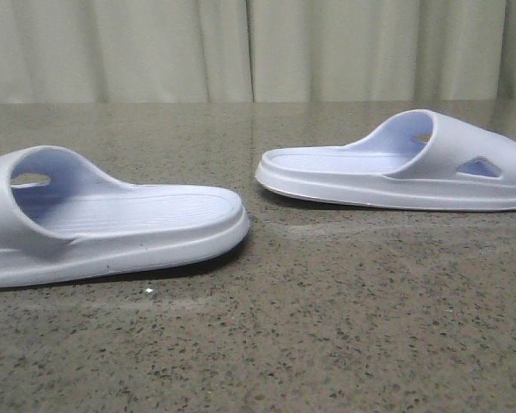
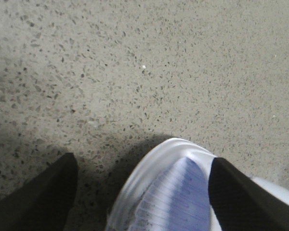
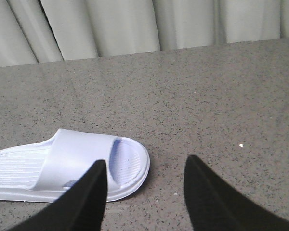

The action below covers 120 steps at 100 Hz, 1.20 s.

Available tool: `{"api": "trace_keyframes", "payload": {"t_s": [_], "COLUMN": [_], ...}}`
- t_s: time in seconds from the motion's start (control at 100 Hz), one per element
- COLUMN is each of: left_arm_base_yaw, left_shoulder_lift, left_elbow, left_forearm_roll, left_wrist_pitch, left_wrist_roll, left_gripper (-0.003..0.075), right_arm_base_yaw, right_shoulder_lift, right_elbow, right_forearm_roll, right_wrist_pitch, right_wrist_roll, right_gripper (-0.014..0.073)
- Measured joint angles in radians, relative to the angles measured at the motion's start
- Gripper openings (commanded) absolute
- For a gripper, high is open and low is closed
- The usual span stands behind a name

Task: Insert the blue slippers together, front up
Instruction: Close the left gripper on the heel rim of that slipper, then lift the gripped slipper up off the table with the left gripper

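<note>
Two pale blue slippers lie sole down on the speckled table. In the front view one (image 1: 112,224) is at the left and the other (image 1: 404,168) at the right, and their strapless ends face each other across a gap. Neither gripper shows in that view. In the left wrist view my left gripper (image 2: 143,161) is open just above one slipper's ribbed end (image 2: 168,192), which lies between the fingers, close to one. In the right wrist view my right gripper (image 3: 146,161) is open and empty, above the table, with a slipper (image 3: 62,166) beside and partly behind one finger.
The speckled grey stone table (image 1: 327,327) runs back to a pale pleated curtain (image 1: 258,47). A small white speck (image 1: 149,294) lies on the table in front of the left slipper.
</note>
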Motion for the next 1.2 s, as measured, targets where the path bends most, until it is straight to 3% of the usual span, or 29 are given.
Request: {"api": "trace_keyframes", "payload": {"t_s": [0.25,0.64,0.76,0.88,1.2], "left_arm_base_yaw": [0.002,0.002,0.002,0.002,0.002], "left_shoulder_lift": [0.002,0.008,0.01,0.012,0.012], "left_elbow": [0.006,0.008,0.012,0.016,0.016], "left_forearm_roll": [-0.064,-0.087,-0.087,-0.085,-0.117], "left_wrist_pitch": [0.061,0.119,0.121,0.121,0.115], "left_wrist_roll": [0.0,-0.004,-0.004,-0.004,0.012], "left_gripper": [0.039,0.0288,0.0188,0.0016,0.002], "right_arm_base_yaw": [0.0,0.001,0.001,0.001,0.001], "right_shoulder_lift": [0.0,0.0,0.0,0.0,0.0], "right_elbow": [0.0,0.0,0.0,0.0,0.0], "right_forearm_roll": [0.004,0.006,0.006,0.007,0.007], "right_wrist_pitch": [0.0,0.0,0.0,0.0,0.0], "right_wrist_roll": [0.0,0.0,0.0,0.0,0.0], "right_gripper": [0.0309,0.0309,0.0309,0.0309,0.0309]}}
